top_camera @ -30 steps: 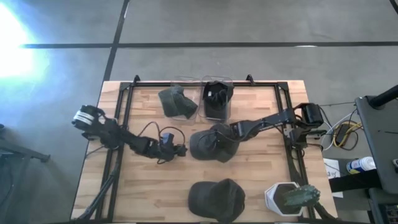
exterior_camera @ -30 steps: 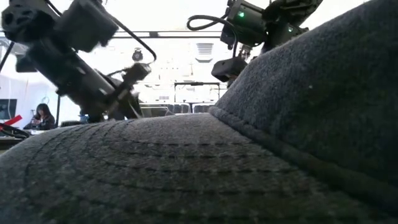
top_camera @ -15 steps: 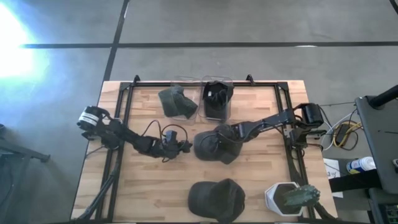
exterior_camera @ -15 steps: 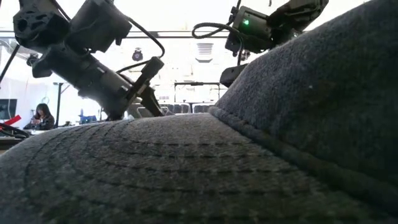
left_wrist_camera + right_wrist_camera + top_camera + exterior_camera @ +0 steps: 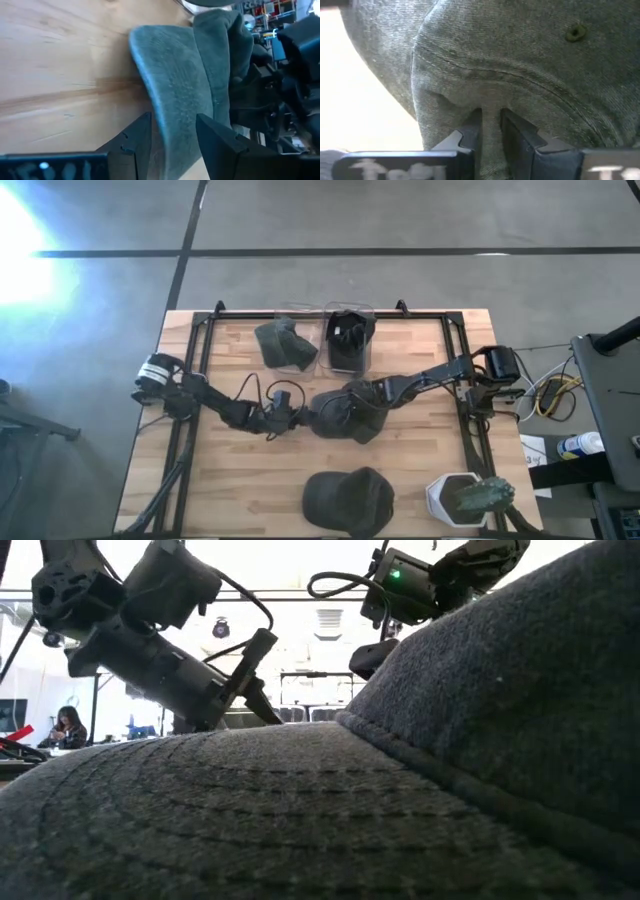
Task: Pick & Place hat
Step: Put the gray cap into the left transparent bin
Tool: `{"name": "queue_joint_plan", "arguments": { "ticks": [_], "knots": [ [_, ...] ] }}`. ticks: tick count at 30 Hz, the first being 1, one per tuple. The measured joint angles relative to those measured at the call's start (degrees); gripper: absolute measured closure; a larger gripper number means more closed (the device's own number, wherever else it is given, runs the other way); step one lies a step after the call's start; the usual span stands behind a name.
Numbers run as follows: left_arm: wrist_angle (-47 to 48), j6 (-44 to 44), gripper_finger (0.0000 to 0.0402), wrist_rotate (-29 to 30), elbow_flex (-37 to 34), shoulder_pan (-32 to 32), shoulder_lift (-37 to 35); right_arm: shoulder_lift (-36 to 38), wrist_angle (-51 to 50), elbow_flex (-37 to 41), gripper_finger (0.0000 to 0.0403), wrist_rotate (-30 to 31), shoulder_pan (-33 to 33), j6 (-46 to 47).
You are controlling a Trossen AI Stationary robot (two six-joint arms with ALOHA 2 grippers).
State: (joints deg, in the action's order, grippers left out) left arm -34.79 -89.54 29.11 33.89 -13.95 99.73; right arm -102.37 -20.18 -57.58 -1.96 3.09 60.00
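A dark grey cap (image 5: 345,412) sits mid-table between both arms. My right gripper (image 5: 360,395) comes from the table's right and is shut on the cap's crown (image 5: 520,60). My left gripper (image 5: 303,418) reaches in from the left, open, with its two fingers on either side of the cap's brim (image 5: 172,85). In the low view, a second cap hides the task cap, and only the left arm (image 5: 170,650) and right arm (image 5: 420,580) show above it. My right gripper pinches a raised fold of the crown cloth (image 5: 490,97) between its two fingers (image 5: 470,130), close under a stitched seam. The place where the cap meets the table is out of this view. My left gripper has the brim's edge between its open fingers (image 5: 137,142); I cannot tell whether they touch it.
A second dark cap (image 5: 347,500) lies at the near edge and fills the low view. Two clear bins (image 5: 300,315) at the far edge hold more caps. A white container (image 5: 450,500) with green stuff stands at the near right corner. A black frame (image 5: 200,370) borders the table.
My left gripper has moved toward the table's right, along the wood, until its open fingers reach the cap's brim. My right gripper has stayed shut on the crown.
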Motion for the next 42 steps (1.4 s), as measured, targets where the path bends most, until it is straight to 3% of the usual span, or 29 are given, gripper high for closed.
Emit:
{"name": "queue_joint_plan", "arguments": {
  "ticks": [7,10,16,24,28,31,34,38,42],
  "knots": [
    [-5.26,5.69,0.0256,-3.64,3.97,1.02,4.78,0.00,0.22,-0.03,0.0335,-0.31,0.00,0.00],
    [-5.54,11.23,0.0274,-6.22,5.21,1.53,4.37,0.00,0.36,-0.03,0.0335,-0.86,0.00,-0.22],
    [-3.91,16.10,0.0381,-8.53,5.34,3.63,1.76,0.75,0.89,-0.03,0.0335,-1.07,0.00,-3.13],
    [8.05,21.20,0.0396,-8.27,5.34,4.51,-7.90,10.36,0.40,-0.09,0.0335,-1.04,0.00,-12.93],
    [18.91,21.45,0.0397,-4.24,5.20,4.39,-16.28,19.07,-0.98,-0.18,0.0335,2.69,0.02,-16.02],
    [24.78,21.90,0.0398,-0.02,5.42,3.43,-23.99,26.34,-1.33,-0.18,0.0335,10.29,0.33,-17.22],
    [29.23,22.70,0.0398,8.15,5.25,1.45,-31.44,32.87,-1.99,-0.18,0.0335,19.24,0.95,-17.35],
    [29.65,28.91,0.0398,19.24,5.20,-1.07,-39.50,38.76,-1.91,-0.18,0.0335,25.98,1.36,-19.26],
    [29.27,34.44,0.0398,25.10,5.36,-1.23,-44.64,40.85,-2.69,-0.05,0.0335,27.44,1.36,-20.84]
  ]
}}
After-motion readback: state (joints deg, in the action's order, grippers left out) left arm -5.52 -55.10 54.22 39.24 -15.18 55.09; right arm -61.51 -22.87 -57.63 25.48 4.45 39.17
